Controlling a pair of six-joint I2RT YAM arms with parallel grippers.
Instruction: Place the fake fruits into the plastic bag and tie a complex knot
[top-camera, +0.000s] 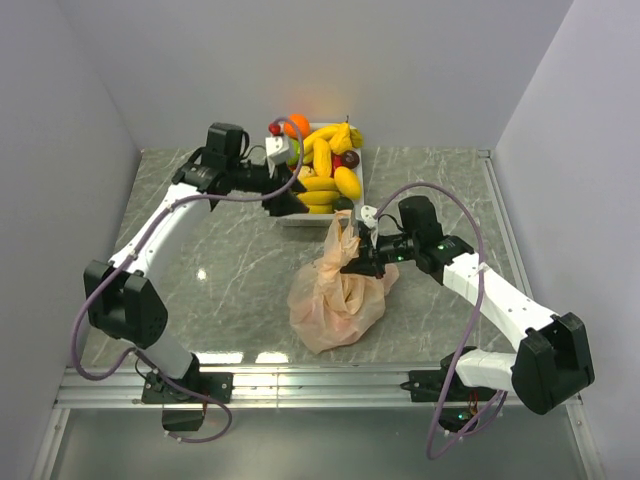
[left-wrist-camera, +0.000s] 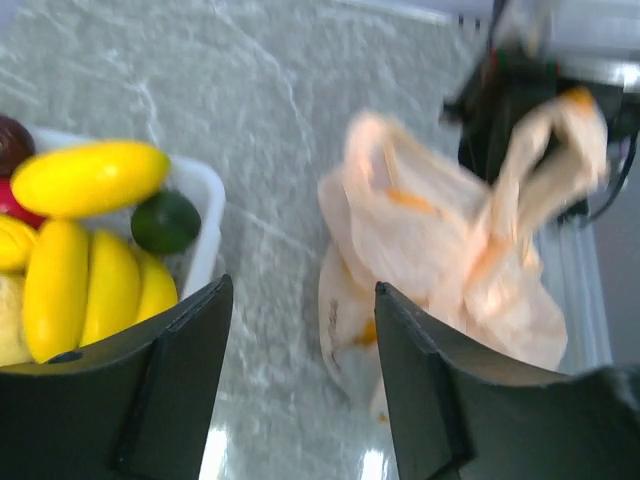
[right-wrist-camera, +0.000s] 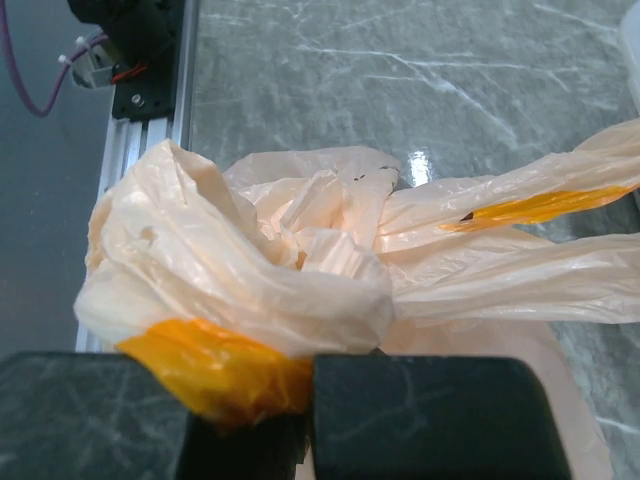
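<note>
The peach plastic bag (top-camera: 338, 295) stands bunched on the table centre, its handles pulled up. My right gripper (top-camera: 356, 262) is shut on a bunched handle (right-wrist-camera: 240, 330) of the bag, beside a twisted lump of plastic (right-wrist-camera: 330, 235). The bag also shows in the left wrist view (left-wrist-camera: 450, 250). My left gripper (top-camera: 284, 203) is open and empty, held above the near left edge of the white tray (top-camera: 300, 219). The tray holds fake fruits: yellow bananas (top-camera: 325, 160), a mango (left-wrist-camera: 90, 177), a lime (left-wrist-camera: 165, 221), an orange (top-camera: 296, 122), a dark plum (top-camera: 351, 158).
The tray's rim (left-wrist-camera: 205, 225) sits behind the bag. An aluminium rail (top-camera: 300, 385) runs along the table's near edge. White walls enclose the table on three sides.
</note>
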